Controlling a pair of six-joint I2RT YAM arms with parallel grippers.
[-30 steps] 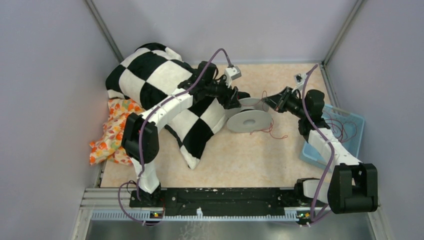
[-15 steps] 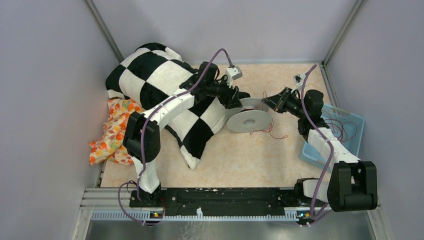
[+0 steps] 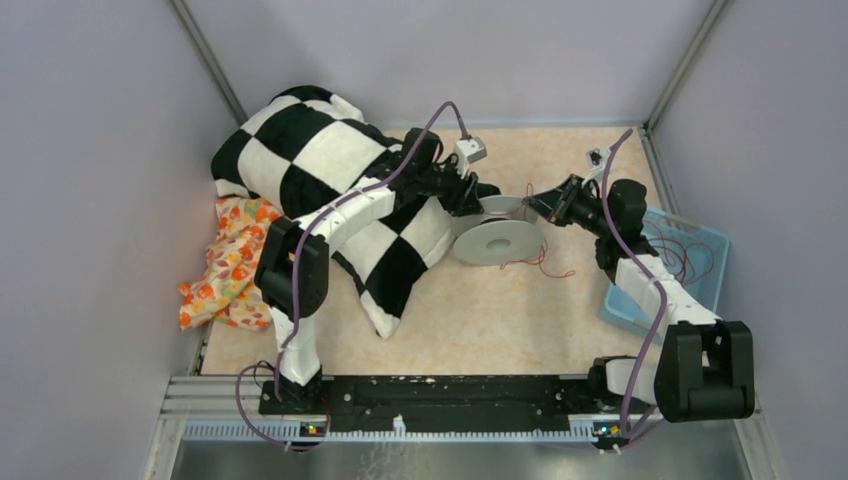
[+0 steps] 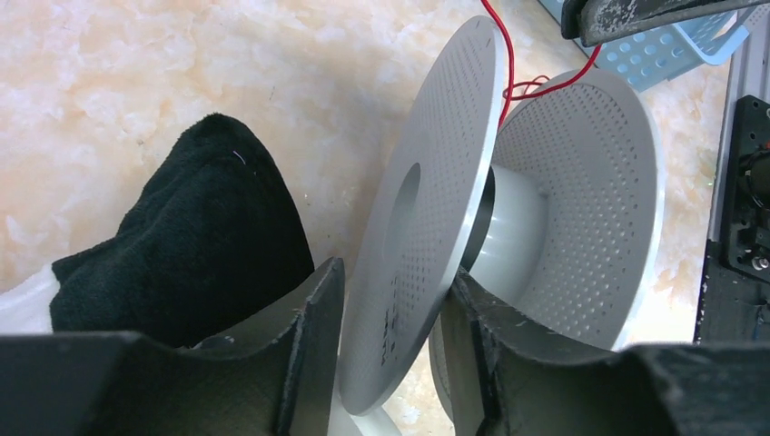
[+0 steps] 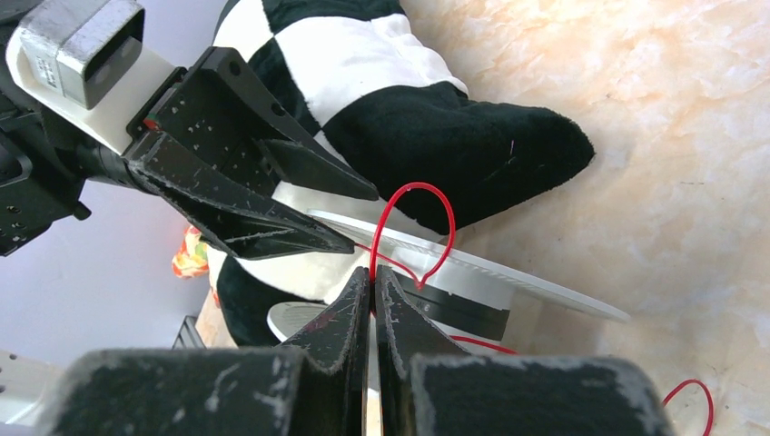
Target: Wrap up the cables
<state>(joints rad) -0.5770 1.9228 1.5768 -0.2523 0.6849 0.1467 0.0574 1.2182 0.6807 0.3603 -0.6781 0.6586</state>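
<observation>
The right fingers (image 5: 363, 292) are pressed together and pinch the cable (image 5: 419, 185) at their tips. From that pinch the cable rises in a small tight loop and curls back down to the rim of the spool (image 4: 445, 136), just in front of the fingertips. In the left wrist view the same strand runs down past the edge of the nearer disc and bends off toward the right fingers at the top corner.

The left fingers (image 4: 318, 309) stand spread, one on each side of the nearer disc of the spool, close against its faces. I cannot tell whether they actually press on it. The cable runs to the tip of one of them.

The cable is a very thin, bright red wire, loose and curly. From above, a slack strand lies on the surface (image 3: 480, 310) just right of the spool. More of it sits in tangled loops inside the blue basket (image 3: 718, 270) by the right arm.

The spool is pale grey, with two round discs dotted with small holes and a smooth hub between them. It is tipped over, with one disc raised. It sits beside the black corner of a black-and-white checked pillow (image 3: 320, 160).
</observation>
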